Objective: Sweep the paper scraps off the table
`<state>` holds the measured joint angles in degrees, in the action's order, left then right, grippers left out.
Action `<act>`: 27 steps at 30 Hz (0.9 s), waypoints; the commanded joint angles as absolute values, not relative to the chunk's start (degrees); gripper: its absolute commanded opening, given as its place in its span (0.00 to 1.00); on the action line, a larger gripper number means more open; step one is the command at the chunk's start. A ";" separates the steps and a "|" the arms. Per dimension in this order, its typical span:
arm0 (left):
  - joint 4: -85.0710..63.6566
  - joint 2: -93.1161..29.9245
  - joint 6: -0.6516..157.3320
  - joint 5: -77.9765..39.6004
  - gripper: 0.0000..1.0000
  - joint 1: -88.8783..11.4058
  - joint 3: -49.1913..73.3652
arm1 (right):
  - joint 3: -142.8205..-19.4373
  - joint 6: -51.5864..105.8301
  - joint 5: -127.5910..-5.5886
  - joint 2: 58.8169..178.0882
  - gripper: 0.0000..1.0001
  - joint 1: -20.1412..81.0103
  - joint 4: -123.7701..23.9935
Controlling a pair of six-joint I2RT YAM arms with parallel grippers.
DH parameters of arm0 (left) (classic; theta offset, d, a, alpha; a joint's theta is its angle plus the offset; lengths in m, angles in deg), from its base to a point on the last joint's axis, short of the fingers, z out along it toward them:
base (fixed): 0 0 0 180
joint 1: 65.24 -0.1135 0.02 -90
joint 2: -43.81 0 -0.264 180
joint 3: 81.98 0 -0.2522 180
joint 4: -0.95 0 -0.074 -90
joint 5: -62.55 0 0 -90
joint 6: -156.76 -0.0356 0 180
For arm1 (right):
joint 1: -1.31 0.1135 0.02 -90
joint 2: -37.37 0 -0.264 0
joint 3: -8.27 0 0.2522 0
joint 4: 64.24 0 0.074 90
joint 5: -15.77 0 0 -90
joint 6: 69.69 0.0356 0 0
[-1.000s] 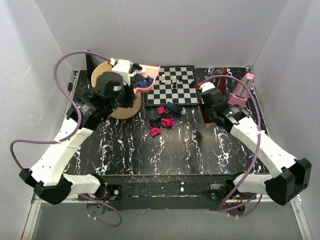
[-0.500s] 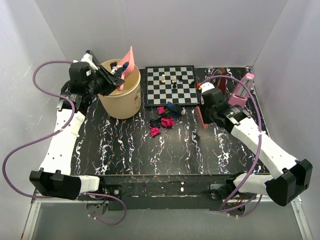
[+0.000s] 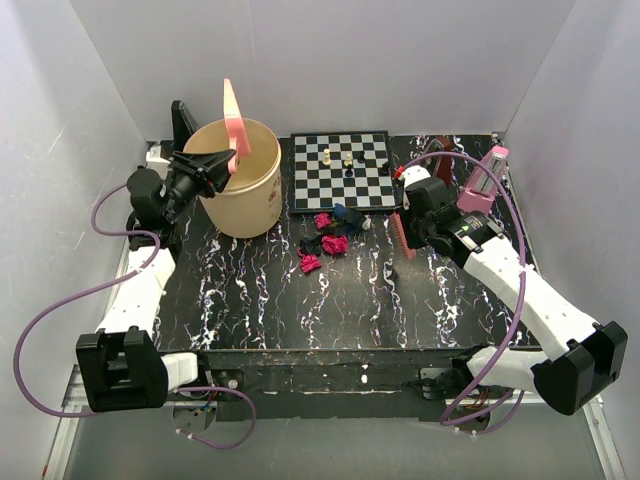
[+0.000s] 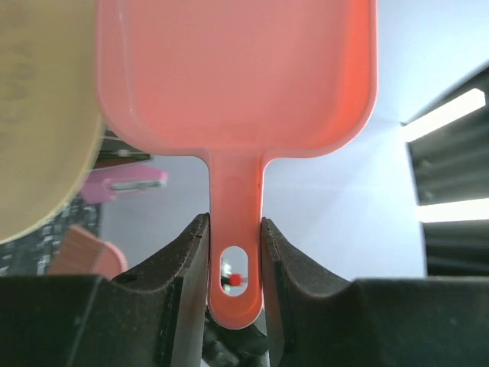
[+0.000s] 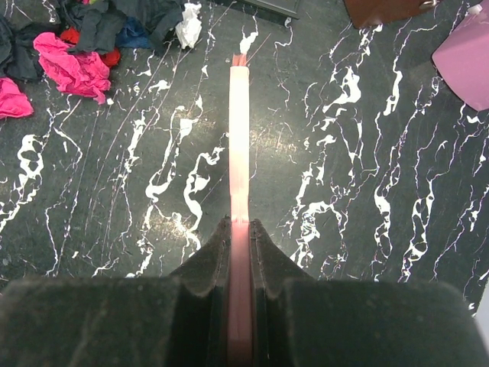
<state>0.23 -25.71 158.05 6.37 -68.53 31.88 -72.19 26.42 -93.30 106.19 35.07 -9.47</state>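
I judge the paper scraps point(image 3: 328, 240) just before the chessboard point(image 3: 342, 172) light and soft, better pushed by the brush point(image 5: 239, 130) that my right gripper point(image 5: 239, 225) clamps than pinched; the left gripper point(image 4: 235, 229) clamps the dustpan point(image 4: 237, 69).

Pink dustpan point(image 4: 237, 76): handle pinched between my left jaws, pan upright ahead. Tan bucket point(image 4: 38, 115) just beneath it. Pink brush point(image 5: 240, 138) clamped in my right jaws, reaching straight ahead. Chessboard point(image 3: 345, 175) with few chess pieces point(image 3: 347, 160) beyond brush tip. Pink object point(image 5: 466, 53) ahead-right, brown thing point(image 5: 382, 9) near it.
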 commanded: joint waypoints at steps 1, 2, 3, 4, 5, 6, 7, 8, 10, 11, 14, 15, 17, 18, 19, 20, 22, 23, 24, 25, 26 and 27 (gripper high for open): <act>26.27 -25.80 173.00 10.17 0.00 -69.01 34.77 | -71.94 27.08 -92.95 105.14 0.01 35.06 -9.61; 27.95 -26.15 174.06 10.25 0.00 -68.93 35.03 | -71.85 27.16 -93.04 105.05 0.01 35.06 -9.61; 29.10 -26.15 174.68 10.34 0.00 -69.01 35.12 | -71.77 27.16 -92.95 105.05 0.01 35.06 -9.61; 29.55 -26.06 174.95 10.34 0.00 -69.10 35.30 | -71.68 27.25 -92.95 105.13 0.01 35.14 -9.61; 29.03 -25.89 175.13 10.34 0.00 -69.02 35.91 | -71.50 27.25 -92.95 105.05 0.01 35.06 -9.70; 28.07 -25.63 174.96 10.08 0.00 -69.02 36.35 | -71.41 27.25 -92.95 104.96 0.01 35.06 -9.62; 27.88 -25.36 174.78 9.73 0.00 -69.10 37.40 | -71.33 27.42 -92.86 104.96 0.01 35.06 -9.61; 27.88 -25.27 174.78 9.21 0.00 -69.19 38.72 | -71.24 27.43 -92.69 105.05 0.01 35.06 -9.61; 27.18 -25.27 174.52 8.68 0.00 -69.10 41.18 | -71.24 27.60 -92.60 105.13 0.01 35.06 -9.44; 26.57 -25.45 174.34 8.76 0.00 -69.28 42.58 | -71.24 27.69 -92.43 105.14 0.01 35.06 -9.53; 24.98 -26.41 174.25 8.68 0.00 -69.28 46.80 | -71.32 28.04 -92.16 105.22 0.01 35.06 -9.35; 26.90 -26.59 174.60 8.67 0.00 -69.19 48.47 | -71.41 28.13 -92.07 105.31 0.01 35.14 -9.35; 32.08 -27.38 175.30 9.37 0.00 -69.28 49.27 | -71.76 28.13 -91.64 105.66 0.01 35.15 -9.18; 33.67 -27.64 175.13 10.16 0.00 -69.28 48.32 | -72.11 28.30 -91.46 105.92 0.01 35.06 -9.18; 33.77 -27.64 174.52 11.30 0.00 -69.28 46.74 | -72.38 28.48 -90.76 106.10 0.01 35.06 -9.09; 33.16 -27.64 173.12 12.18 0.00 -69.28 44.46 | -72.55 28.57 -90.41 106.36 0.01 35.06 -8.91; 29.31 -26.60 167.43 13.94 0.00 -69.28 39.46 | -73.78 29.36 -87.78 106.89 0.01 35.06 -8.30; 25.11 -25.55 163.39 14.99 0.00 -69.45 36.13 | -74.39 30.06 -85.50 107.15 0.01 35.06 -7.86; 18.46 -24.75 157.35 15.87 0.00 -69.45 32.79 | -74.92 31.11 -82.87 107.42 0.01 35.14 -7.86; 10.39 -23.53 148.41 16.14 0.00 -69.28 27.18 | -75.62 32.34 -79.19 108.03 0.01 35.15 -7.86; 0.39 -22.38 140.23 15.19 0.00 -69.02 22.86 | -76.07 33.65 -75.41 108.73 0.01 35.15 -7.86; -7.20 -21.41 132.49 13.70 0.00 -68.49 19.69 | -76.51 35.23 -70.94 109.61 0.01 35.23 -7.77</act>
<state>16.31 -28.44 161.37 13.22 -69.03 34.06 -72.30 29.94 -85.24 107.81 35.04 -7.17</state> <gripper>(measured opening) 0.263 0.134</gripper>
